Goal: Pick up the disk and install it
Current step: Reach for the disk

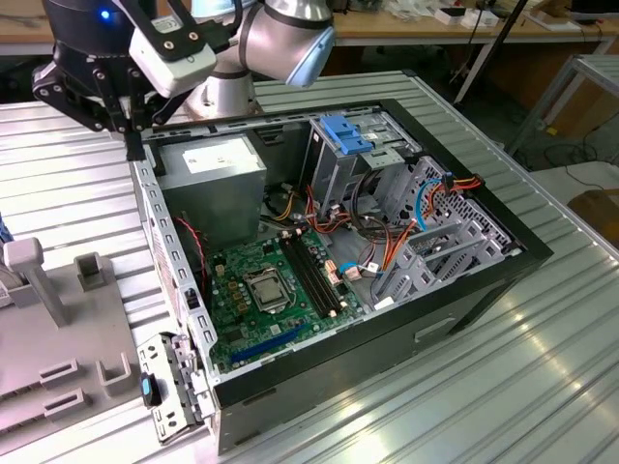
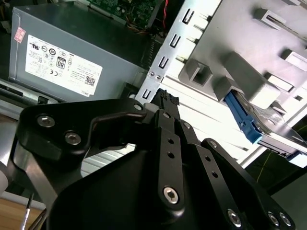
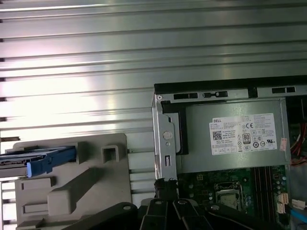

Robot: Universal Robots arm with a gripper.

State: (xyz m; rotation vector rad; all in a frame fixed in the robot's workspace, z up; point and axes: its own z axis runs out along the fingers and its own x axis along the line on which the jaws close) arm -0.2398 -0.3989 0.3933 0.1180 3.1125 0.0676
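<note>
Scene: an open desktop computer case [image 1: 338, 251] lies on its side on a ribbed metal table [image 1: 503, 387], with a robot arm [image 1: 280, 39] reaching over the case's far corner at the exterior view's left.

Claw: the black claw [image 2: 163, 98] has its fingers pressed together at the tips, and nothing is pinched between them. In both wrist views its tip [image 3: 165, 184] hangs over the metal side wall of the case, just beside the power supply.

Disk: the disk [image 3: 36, 160] sits in a grey plastic holder [image 3: 76, 191] on the table, outside the case. It appears edge-on in the first wrist view, as a thin grey-black body with its bright blue carrier frame at one end. In the second wrist view the disk [image 2: 249, 125] lies at the holder's far side, apart from the claw.

Holder: a grey block [image 1: 58, 338] with raised posts and slots, just beside the case on the exterior view's left.

Power supply: a grey box [image 1: 213, 174] with a white label, in the case corner nearest the claw.

Motherboard: a green board [image 1: 271, 290] with a processor socket on the case floor.

Drive cage: a grey metal cage [image 1: 338, 169] inside the case, topped by a fixed blue bracket [image 1: 348, 133], with red, orange and blue cables nearby.
</note>
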